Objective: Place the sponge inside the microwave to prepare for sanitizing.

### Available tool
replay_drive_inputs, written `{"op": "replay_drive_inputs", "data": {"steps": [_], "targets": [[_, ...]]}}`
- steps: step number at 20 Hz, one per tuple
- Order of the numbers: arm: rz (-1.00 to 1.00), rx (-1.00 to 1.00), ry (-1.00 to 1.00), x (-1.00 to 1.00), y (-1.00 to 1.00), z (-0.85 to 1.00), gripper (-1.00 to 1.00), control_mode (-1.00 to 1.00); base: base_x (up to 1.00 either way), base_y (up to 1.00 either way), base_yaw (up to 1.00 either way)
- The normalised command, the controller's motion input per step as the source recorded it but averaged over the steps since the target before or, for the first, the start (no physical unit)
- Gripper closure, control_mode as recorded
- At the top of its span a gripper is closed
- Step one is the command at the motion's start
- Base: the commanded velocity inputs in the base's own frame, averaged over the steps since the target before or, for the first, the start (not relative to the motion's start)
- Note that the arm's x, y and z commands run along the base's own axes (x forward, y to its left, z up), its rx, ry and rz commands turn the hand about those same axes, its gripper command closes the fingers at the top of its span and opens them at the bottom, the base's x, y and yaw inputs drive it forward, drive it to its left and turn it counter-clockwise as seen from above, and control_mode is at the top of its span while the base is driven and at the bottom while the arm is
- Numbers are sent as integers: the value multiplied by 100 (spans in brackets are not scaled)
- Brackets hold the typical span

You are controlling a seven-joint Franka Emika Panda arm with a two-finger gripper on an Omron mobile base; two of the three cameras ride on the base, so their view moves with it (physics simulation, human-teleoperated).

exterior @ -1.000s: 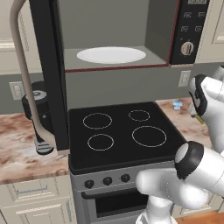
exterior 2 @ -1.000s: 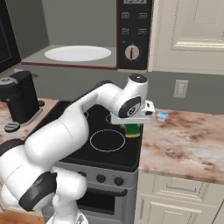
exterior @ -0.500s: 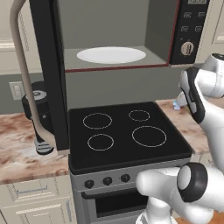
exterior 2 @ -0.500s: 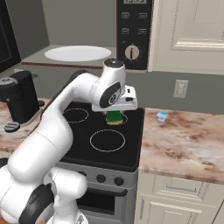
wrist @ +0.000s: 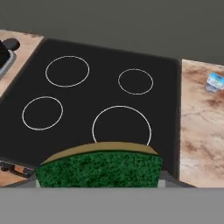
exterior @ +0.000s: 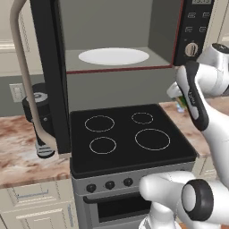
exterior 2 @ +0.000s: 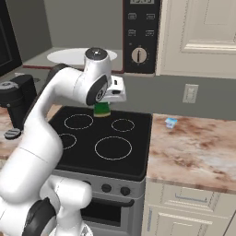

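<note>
Your largest item is the microwave (exterior: 120,40), built in above the stove (exterior: 127,138). Its black glass door (exterior: 51,67) is swung wide open to the left in the left base view, the beige curved handle (exterior: 24,80) standing out in front of it. Inside the grey cavity you see the white round plate (exterior: 114,56) lying flat, with nothing on it. The black button panel with its knob (exterior 2: 138,56) sits on the right side of the cavity.

Below that, you have the black stovetop with four white burner rings, flanked on both sides by mottled brown countertop (exterior 2: 193,147). A dark coffee machine (exterior 2: 16,99) stands on the counter to the left of the stove.

Your arm reaches across above the stovetop, and the gripper (exterior 2: 102,109) points down near the front edge of the cooktop, at a height below the microwave's opening. The jaws are partly open and clamped on the sponge (exterior 2: 102,110), which hangs under the hand clear of the stove surface. In the hand view the sponge (wrist: 98,168) shows its dark green scrub face towards the camera with a strip of yellow body along the upper edge, held over the larger front-right ring.

The smallest thing is a tiny blue-and-white cup on the right counter, just beside the stove's edge and well apart from the sponge.
</note>
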Motion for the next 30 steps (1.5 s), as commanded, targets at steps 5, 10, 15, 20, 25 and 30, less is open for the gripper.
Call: {"op": "replay_drive_inputs", "data": {"steps": [5, 10, 15, 20, 25, 30], "targets": [[0, 7, -22, 3, 62, 53, 100, -100, 0, 0, 0], [-1, 3, -24, 17, 59, 55, 100, -100, 0, 0, 0], [-4, 1, -25, 32, 53, 54, 100, -100, 0, 0, 0], [-1, 5, -27, 45, 36, 50, 100, -100, 0, 0, 0], [0, 8, -13, 49, 19, 57, 100, -100, 0, 0, 0], [0, 8, 0, 46, 8, 58, 100, -100, 0, 0, 0]]}}
